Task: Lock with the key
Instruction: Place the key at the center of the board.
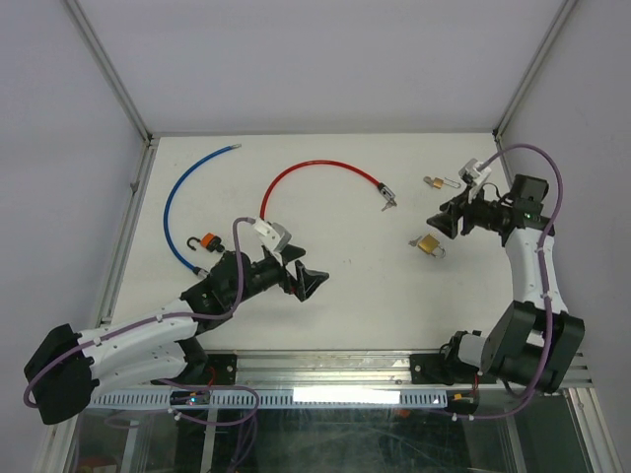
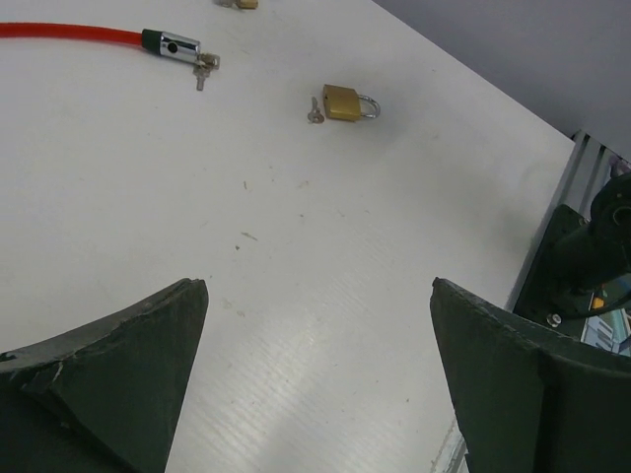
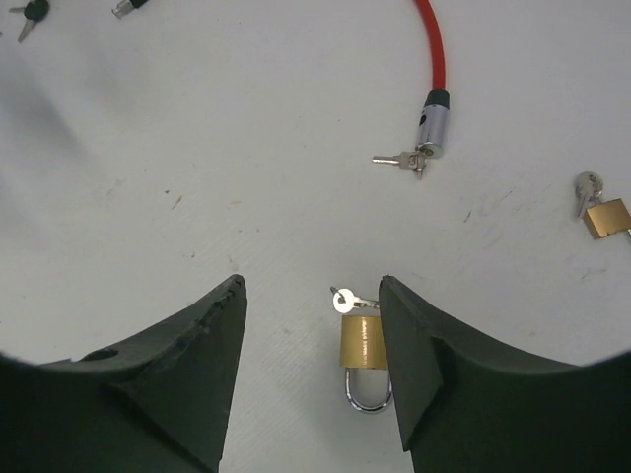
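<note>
Near right claw [image 3: 311, 286], brass padlock [image 3: 362, 342] with key [image 3: 343, 299]

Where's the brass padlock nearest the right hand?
Right side of the table in the top view: the brass padlock lies flat beside the open right hand, below the second padlock in that view.

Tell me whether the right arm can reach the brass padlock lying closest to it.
Probably yes: the right pincer hangs open well above that padlock, and nothing lies in between.
</note>
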Controlling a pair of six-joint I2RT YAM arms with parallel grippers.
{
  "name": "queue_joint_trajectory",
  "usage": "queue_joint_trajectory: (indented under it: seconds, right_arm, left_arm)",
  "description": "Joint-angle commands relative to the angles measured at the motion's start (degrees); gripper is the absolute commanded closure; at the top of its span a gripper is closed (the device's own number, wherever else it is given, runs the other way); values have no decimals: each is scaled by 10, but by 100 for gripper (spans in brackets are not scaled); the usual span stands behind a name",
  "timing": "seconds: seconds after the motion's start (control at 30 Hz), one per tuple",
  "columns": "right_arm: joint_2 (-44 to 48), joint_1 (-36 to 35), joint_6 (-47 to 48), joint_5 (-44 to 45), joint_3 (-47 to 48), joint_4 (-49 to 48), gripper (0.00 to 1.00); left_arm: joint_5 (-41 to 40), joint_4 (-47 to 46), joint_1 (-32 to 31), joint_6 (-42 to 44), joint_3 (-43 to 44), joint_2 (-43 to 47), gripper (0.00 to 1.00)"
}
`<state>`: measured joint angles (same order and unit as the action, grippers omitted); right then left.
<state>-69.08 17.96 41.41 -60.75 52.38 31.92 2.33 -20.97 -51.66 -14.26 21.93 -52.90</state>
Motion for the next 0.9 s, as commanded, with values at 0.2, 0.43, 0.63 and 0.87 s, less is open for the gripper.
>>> queue_joint_trajectory:
  seconds: [0.2,0.43,0.63,0.87]
  right_arm:
    - [-190,-67,76,108,238,124,35]
    - [-285,-68,41,151,325,147,32]
    - [-324,-67,47,190,338,126,32]
    - [-375,-67,48,215,378,118,31]
  left_arm:
    - [-39,64,4,39,47,-47,1]
    - [-28,11,4,4,-8,-7,1]
    - [-5,-50,5,-40,-59,40,1]
    - [2,-61,6,-60,-70,47,1]
